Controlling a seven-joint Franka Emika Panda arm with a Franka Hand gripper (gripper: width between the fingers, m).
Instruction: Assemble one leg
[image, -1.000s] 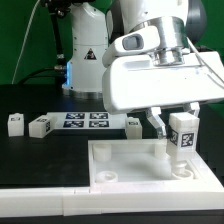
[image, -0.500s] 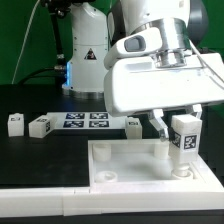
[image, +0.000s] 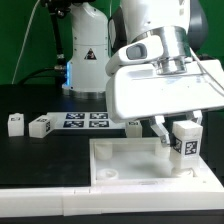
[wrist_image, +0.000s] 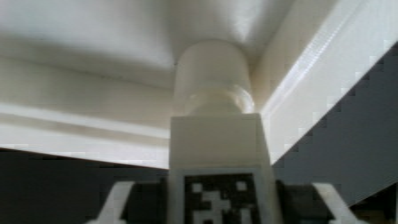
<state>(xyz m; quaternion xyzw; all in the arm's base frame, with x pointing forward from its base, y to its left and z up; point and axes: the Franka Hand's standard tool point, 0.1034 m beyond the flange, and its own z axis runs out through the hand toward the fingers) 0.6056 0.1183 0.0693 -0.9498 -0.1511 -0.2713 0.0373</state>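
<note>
My gripper (image: 180, 130) is shut on the leg (image: 186, 141), a stubby white post with a black-and-white tag on its side. I hold it upright over the near corner of the white tray (image: 125, 168) on the exterior view's right. Whether its lower end touches the tray is hidden. In the wrist view the leg (wrist_image: 217, 110) runs from my gripper (wrist_image: 219, 205) toward the tray's inner corner (wrist_image: 329, 75), and the fingers (wrist_image: 125, 203) flank the tagged end.
Two loose legs (image: 15, 123) (image: 40, 126) lie on the black table at the exterior view's left. Another leg (image: 134, 124) lies behind the tray. The marker board (image: 85, 120) lies between them. The robot base is at the back.
The gripper with the leg has shifted a little toward the exterior view's right and slightly lower over the tray corner. The hand has hardly turned.
</note>
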